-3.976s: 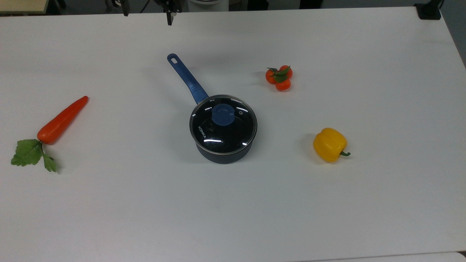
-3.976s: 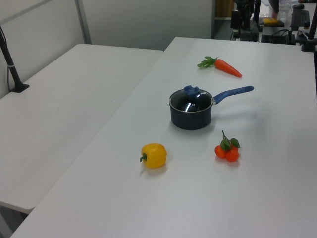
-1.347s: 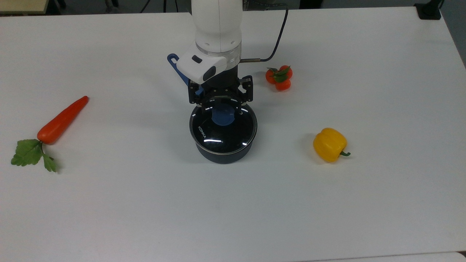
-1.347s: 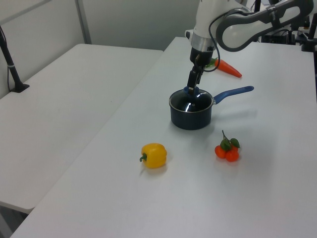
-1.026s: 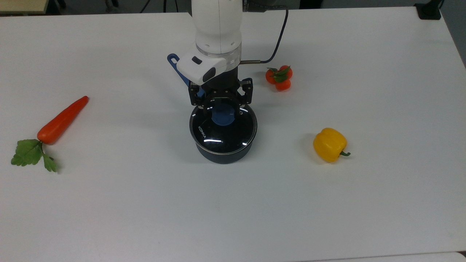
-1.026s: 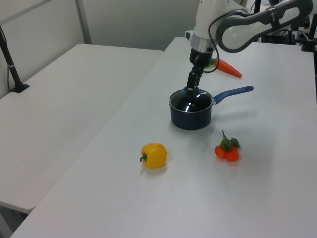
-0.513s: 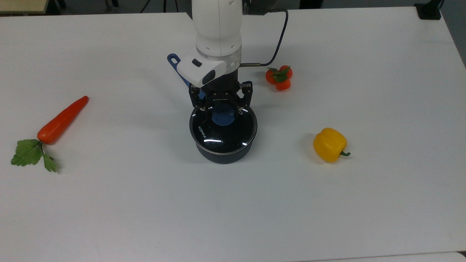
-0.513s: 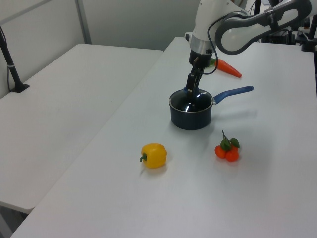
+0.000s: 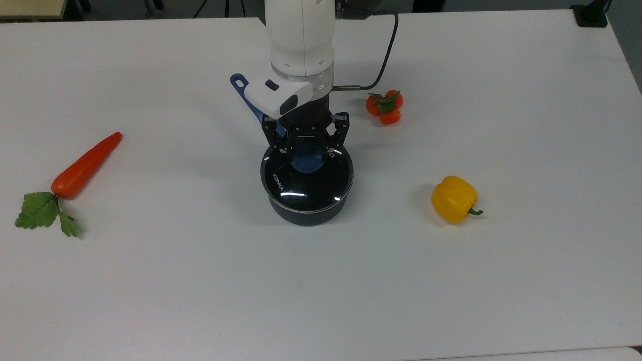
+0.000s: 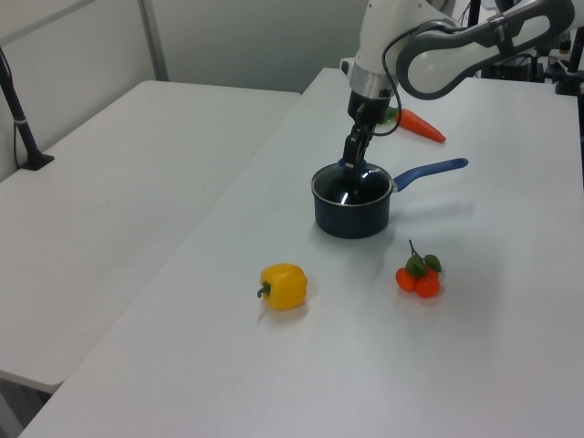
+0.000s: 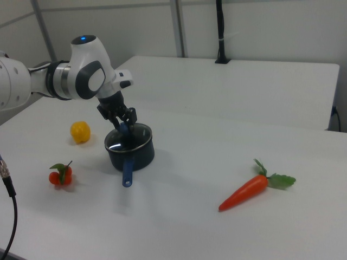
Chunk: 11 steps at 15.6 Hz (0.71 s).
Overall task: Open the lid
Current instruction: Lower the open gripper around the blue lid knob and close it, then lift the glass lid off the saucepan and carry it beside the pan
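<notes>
Sitting under claw (image 9: 307, 150): lid (image 9: 306, 178)

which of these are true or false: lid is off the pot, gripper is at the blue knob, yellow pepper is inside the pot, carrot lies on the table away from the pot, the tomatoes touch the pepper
1. The lid is off the saucepan. False: it sits on the saucepan's rim.
2. The gripper is at the blue knob. True: its fingers flank the knob.
3. The yellow pepper is inside the saucepan. False: it lies on the table, toward the top view's right.
4. The carrot lies on the table, apart from the saucepan. True.
5. The tomatoes touch the pepper. False: bare table separates them.
</notes>
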Each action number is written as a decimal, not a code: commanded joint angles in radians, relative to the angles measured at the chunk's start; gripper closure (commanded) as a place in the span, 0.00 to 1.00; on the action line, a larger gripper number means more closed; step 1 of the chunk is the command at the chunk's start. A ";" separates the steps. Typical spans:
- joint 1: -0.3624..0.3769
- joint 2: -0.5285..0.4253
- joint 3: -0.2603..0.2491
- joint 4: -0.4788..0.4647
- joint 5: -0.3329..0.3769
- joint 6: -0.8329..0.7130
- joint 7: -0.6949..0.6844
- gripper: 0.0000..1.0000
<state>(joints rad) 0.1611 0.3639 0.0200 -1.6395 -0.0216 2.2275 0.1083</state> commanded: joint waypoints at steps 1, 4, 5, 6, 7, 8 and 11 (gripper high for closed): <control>0.012 -0.077 0.000 -0.023 0.011 -0.044 0.018 0.66; -0.003 -0.117 0.000 -0.025 0.011 -0.092 0.018 0.67; -0.027 -0.132 0.000 -0.026 0.011 -0.109 0.016 0.66; -0.056 -0.144 0.000 -0.028 0.011 -0.118 0.010 0.67; -0.086 -0.155 0.000 -0.032 0.011 -0.123 0.001 0.66; -0.119 -0.164 0.000 -0.037 0.011 -0.121 -0.002 0.66; -0.213 -0.186 0.000 -0.084 0.012 -0.111 -0.060 0.66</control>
<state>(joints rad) 0.0301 0.2335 0.0176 -1.6477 -0.0218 2.1161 0.1036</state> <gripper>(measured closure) 0.392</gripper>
